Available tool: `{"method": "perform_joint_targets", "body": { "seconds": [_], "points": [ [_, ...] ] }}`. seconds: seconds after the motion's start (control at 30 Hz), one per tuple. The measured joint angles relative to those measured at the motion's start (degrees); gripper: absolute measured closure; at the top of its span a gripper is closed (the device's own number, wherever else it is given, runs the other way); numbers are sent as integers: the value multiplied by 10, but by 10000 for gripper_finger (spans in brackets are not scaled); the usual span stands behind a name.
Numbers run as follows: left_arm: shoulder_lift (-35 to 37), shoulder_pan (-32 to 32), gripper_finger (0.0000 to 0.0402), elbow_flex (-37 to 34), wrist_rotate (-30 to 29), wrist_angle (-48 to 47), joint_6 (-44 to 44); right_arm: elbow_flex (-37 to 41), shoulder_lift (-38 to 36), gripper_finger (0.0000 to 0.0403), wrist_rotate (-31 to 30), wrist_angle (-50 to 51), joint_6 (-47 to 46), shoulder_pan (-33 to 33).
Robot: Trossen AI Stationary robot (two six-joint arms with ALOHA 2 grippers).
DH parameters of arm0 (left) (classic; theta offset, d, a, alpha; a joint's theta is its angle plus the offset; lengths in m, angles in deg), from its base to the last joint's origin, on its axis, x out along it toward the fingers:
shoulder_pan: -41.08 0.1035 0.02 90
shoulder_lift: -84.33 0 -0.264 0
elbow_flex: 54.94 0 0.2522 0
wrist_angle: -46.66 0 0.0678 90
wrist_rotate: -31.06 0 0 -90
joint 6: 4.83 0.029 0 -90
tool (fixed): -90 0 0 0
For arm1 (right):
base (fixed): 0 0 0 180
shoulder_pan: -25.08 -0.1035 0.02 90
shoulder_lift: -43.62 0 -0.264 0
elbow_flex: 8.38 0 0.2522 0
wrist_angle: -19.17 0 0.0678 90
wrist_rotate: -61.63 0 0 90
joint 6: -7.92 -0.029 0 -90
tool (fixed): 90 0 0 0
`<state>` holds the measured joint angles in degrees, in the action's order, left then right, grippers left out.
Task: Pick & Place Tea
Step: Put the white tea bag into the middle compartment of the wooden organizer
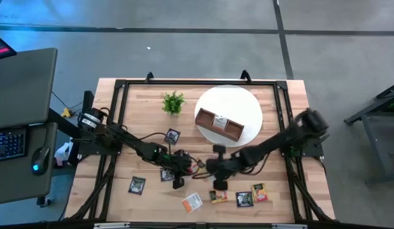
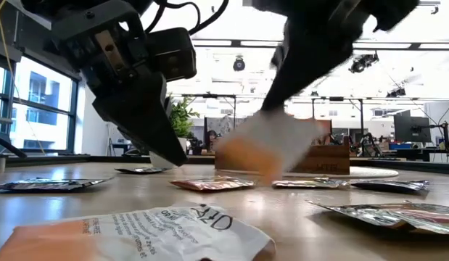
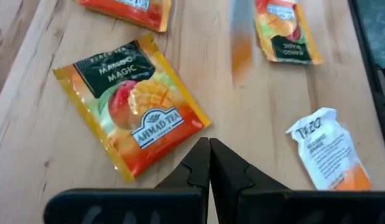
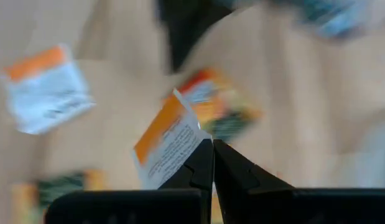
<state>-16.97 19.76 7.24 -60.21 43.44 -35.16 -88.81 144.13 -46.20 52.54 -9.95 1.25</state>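
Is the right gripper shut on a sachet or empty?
Shut on one: the right gripper pinches a white-and-orange sachet by its corner, lifted off the table.

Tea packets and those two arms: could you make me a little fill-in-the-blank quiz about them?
1. The right tool is shut on a white-and-____ tea sachet.
2. The left tool is shut and holds ____.
3. The wooden tray stands on a round ____ plate.
4. The sachet near the left tool reads Mango ____.

Missing words: orange; nothing; white; Magic
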Motion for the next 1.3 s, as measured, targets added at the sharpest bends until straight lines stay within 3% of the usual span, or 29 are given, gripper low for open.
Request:
{"method": "perform_joint_targets", "body": {
  "seconds": [0.1, 0.2, 0.43, 0.63, 0.8, 1.3],
  "points": [
    [0, 0, 401, 0, -4, 3, 0, 0, -67, 400, -75, 61, 110, 11],
    [0, 0, 401, 0, -21, 2, 0, 0, -117, 399, -113, 97, 213, 41],
    [0, 0, 401, 0, -51, -1, 0, 0, -146, 401, -100, 157, 366, 165],
    [0, 0, 401, 0, -93, 0, -2, 0, -141, 402, -5, 196, 398, 269],
    [0, 2, 401, 0, -123, 0, -15, 0, -140, 402, 13, 188, 450, 309],
    [0, 23, 401, 0, -100, -5, -14, 0, -48, 401, 18, 173, 501, 319]
  ]
}}
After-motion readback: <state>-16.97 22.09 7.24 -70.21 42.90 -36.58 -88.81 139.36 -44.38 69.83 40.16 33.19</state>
